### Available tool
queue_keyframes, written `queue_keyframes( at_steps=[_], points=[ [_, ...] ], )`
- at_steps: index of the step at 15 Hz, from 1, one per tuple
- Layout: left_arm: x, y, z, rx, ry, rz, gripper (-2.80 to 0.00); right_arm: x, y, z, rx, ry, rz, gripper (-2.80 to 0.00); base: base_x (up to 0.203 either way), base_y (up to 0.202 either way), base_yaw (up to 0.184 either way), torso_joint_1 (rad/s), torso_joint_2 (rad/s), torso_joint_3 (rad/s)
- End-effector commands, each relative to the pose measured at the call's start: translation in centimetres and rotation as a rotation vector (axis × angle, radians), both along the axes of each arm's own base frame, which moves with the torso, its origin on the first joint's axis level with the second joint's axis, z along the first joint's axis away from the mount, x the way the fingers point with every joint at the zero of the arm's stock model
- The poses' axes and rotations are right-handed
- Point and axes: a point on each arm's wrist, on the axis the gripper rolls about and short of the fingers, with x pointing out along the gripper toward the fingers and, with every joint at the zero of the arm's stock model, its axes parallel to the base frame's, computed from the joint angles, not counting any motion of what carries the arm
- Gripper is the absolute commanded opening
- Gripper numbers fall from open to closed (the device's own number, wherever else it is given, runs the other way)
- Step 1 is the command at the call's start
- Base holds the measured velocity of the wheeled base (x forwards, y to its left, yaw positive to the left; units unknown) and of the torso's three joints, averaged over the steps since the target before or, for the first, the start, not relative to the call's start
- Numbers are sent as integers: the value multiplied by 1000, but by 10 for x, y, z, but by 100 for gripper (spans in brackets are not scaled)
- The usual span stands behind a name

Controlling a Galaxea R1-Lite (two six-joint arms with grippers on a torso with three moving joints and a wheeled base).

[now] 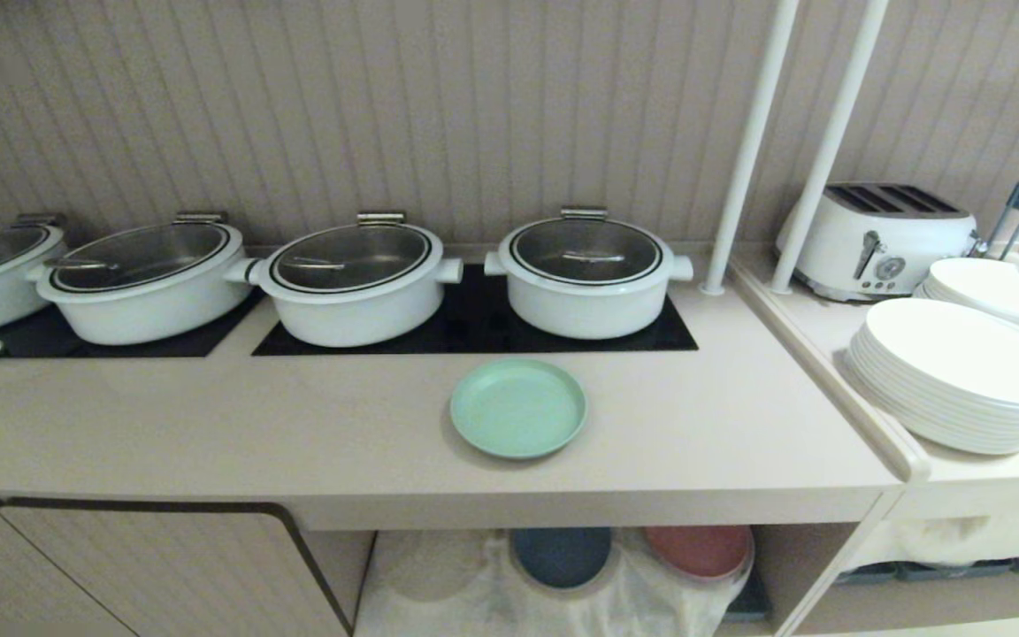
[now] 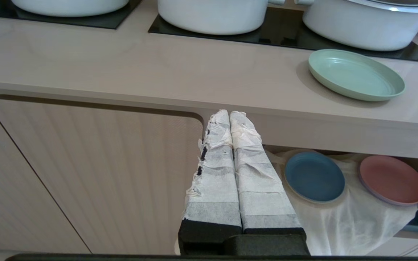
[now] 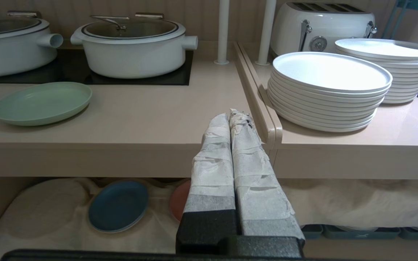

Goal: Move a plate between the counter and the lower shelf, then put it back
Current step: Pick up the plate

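- Plate, mint-green and round, lies flat on the counter, just in front of the black hob panel and the rightmost white pot; we see nothing touching it.
- We see both arms held back from the counter's front edge, neither showing in the head view.
- Left gripper hangs in front of the cabinet door, its tape-wrapped fingers pressed together on nothing, well apart from the plate.
- Right gripper points at the seam between the counter and the narrower side surface, its fingers likewise pressed together and empty.
- Below, we find the lower shelf floored with a white cloth; a dark blue plate and a pink plate rest side by side on it.
- Two stacks of white plates and a white toaster stand on the side surface.
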Motion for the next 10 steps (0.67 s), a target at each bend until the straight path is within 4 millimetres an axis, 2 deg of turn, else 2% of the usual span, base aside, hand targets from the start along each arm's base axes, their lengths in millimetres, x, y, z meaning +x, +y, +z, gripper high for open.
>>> queue_keyframes(
  at_steps=[1,10],
  points=[
    [0,0,0,-1,0,1,-280,0,0,0,0,0,0,-280,0,0,0,0,0,0],
    [0,0,0,-1,0,1,-280,0,0,0,-1,2,-1,-280,0,0,0,0,0,0]
  ],
)
